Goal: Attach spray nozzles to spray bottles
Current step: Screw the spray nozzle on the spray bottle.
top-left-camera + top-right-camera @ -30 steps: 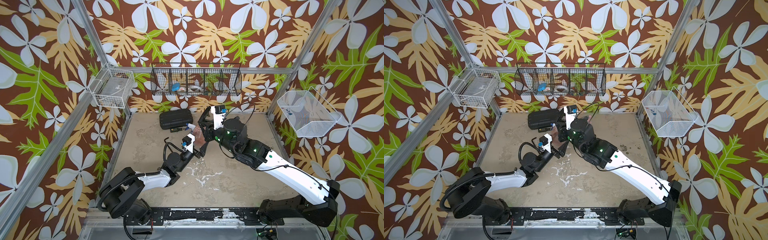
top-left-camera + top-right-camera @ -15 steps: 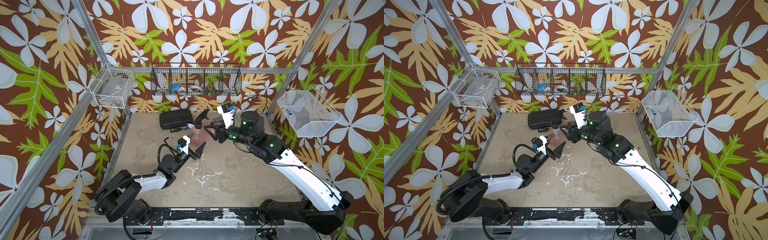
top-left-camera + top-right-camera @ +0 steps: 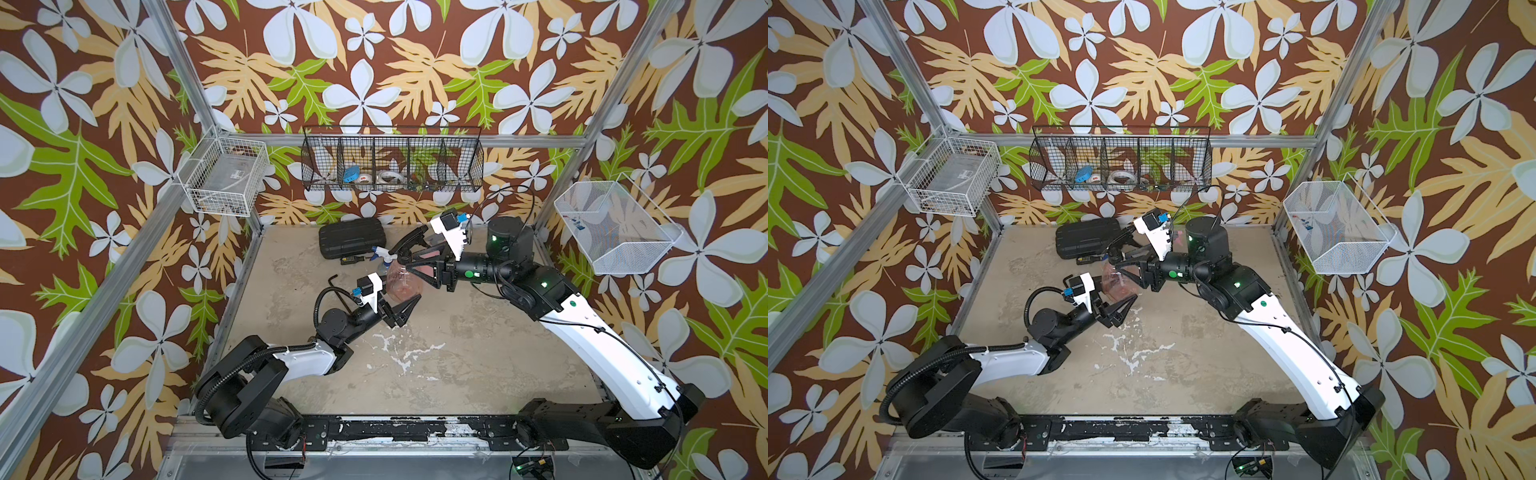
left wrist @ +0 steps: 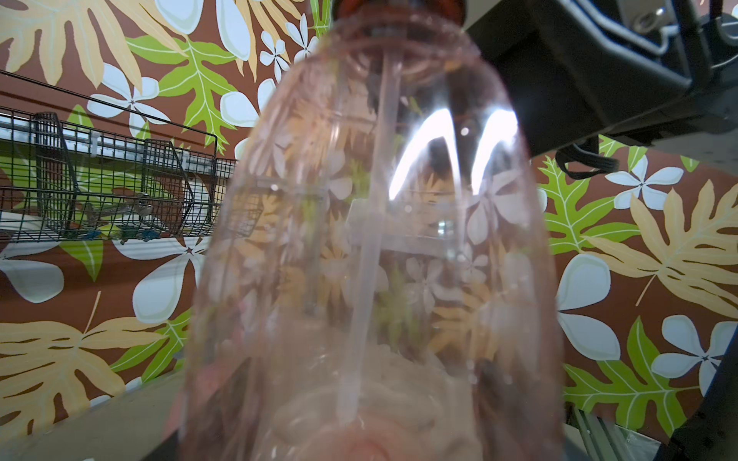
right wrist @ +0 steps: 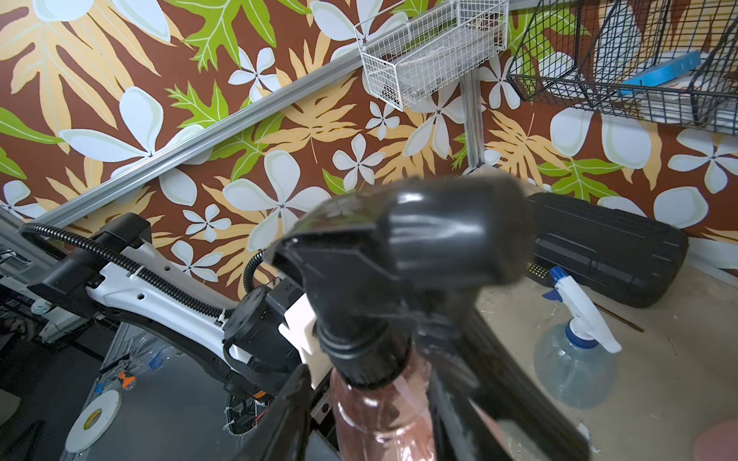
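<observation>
Left arm (image 3: 303,359), left end of base rail (image 3: 395,430): white shells, black joints, ribbed black conduit (image 3: 270,351), zip-tied.
Right arm (image 3: 602,345), rail's right end: white shells, thin black cable (image 3: 598,329), green dot sticker (image 3: 572,303), green lights (image 3: 493,238) on joints.
Rail black, paint chipped.
Left gripper (image 3: 405,297), right gripper (image 3: 405,261): black triangular fingers (image 3: 399,313), white camera blocks (image 3: 371,286), blue plugs.

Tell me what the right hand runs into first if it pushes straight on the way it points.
The neck of the orange bottle, just under the black nozzle: it sits between the right hand's fingers, though depth is unclear.
</observation>
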